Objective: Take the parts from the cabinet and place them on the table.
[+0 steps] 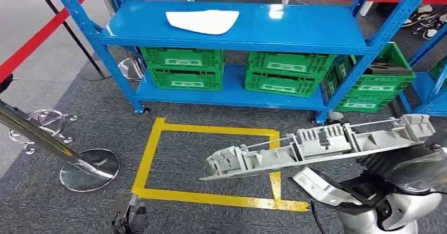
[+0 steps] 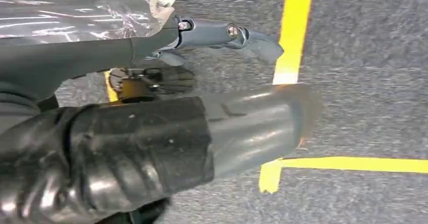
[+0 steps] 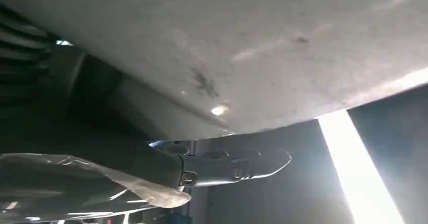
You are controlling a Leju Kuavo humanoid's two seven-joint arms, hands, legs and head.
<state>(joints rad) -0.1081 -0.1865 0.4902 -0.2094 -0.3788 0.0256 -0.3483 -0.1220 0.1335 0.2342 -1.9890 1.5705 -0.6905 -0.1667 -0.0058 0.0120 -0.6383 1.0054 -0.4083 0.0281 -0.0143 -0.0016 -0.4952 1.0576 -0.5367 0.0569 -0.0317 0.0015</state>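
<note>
Head view showed the long grey part (image 1: 316, 144) already off the cabinet (image 1: 232, 28), carried at four o'clock by the right robot hand (image 1: 392, 163); left robot hand (image 2: 222, 35) hung empty, fingers apart. Placing remained.

You're looking at your left hand (image 2: 151, 133) hanging over grey carpet floor (image 2: 363, 108), holding nothing. The thick grey thumb (image 2: 252, 123) sticks out across the strips of yellow floor tape (image 2: 295, 27), which meet at a corner. A slimmer grey finger (image 2: 227, 35) points out alongside, with crinkly clear plastic wrap (image 2: 75, 17) behind it.
</note>
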